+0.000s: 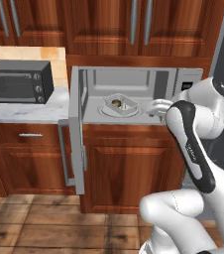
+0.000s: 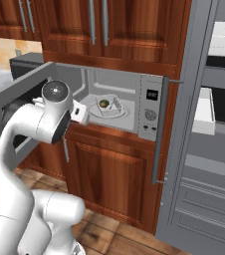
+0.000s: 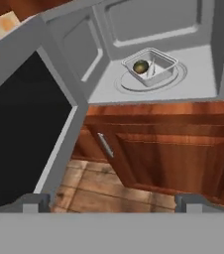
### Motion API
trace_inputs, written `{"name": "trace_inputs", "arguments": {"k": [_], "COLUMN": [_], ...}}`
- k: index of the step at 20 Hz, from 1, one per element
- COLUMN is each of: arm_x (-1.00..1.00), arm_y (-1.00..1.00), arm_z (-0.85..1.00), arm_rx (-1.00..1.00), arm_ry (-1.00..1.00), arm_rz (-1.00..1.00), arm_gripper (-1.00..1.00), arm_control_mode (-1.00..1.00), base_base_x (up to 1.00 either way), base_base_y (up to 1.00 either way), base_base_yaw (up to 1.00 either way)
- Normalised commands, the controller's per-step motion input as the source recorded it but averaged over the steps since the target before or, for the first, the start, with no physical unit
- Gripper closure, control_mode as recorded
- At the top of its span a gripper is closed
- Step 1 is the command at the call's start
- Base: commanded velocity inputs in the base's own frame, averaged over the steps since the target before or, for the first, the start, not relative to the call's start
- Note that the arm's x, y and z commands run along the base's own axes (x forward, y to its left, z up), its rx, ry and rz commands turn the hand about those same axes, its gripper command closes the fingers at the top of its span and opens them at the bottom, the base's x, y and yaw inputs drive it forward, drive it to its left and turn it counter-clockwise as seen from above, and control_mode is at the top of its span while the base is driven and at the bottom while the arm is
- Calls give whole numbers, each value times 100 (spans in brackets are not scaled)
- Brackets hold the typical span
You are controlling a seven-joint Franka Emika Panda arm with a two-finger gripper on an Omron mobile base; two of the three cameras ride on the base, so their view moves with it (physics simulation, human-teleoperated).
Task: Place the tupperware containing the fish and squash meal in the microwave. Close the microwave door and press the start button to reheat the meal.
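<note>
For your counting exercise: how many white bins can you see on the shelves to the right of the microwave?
2. One white bin sits on the top shelf; the other bin is on the shelf below. Both are cut off by the shelf frame or picture edge, so more may be hidden.

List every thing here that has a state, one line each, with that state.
microwave door: swung wide open to the left.
microwave: cavity open, tub inside.
tupperware: uncovered, sitting on the round plate in the cavity.
fish and squash meal: inside the tub.
gripper: open, holding nothing, outside the cavity.
countertop oven: door shut.
upper cabinets: doors shut.
</note>
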Motion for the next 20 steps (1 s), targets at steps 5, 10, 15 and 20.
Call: {"name": "trace_inputs", "arguments": {"k": [5, 10, 15, 20], "arm_x": [-66, -48, -37, -24], "arm_y": [43, 56, 35, 41], "arm_z": [37, 27, 40, 47], "arm_rx": [-34, -38, -30, -22], "arm_ry": [0, 0, -5, -3], "arm_rz": [23, 16, 10, 8], "arm_gripper": [-100, -100, -100, -100], "arm_control_mode": [-100, -100, -100, -100], "base_base_x": [0, 0, 0, 0], "base_base_y": [0, 0, 0, 0], "base_base_yaw": [0, 0, 0, 0]}}
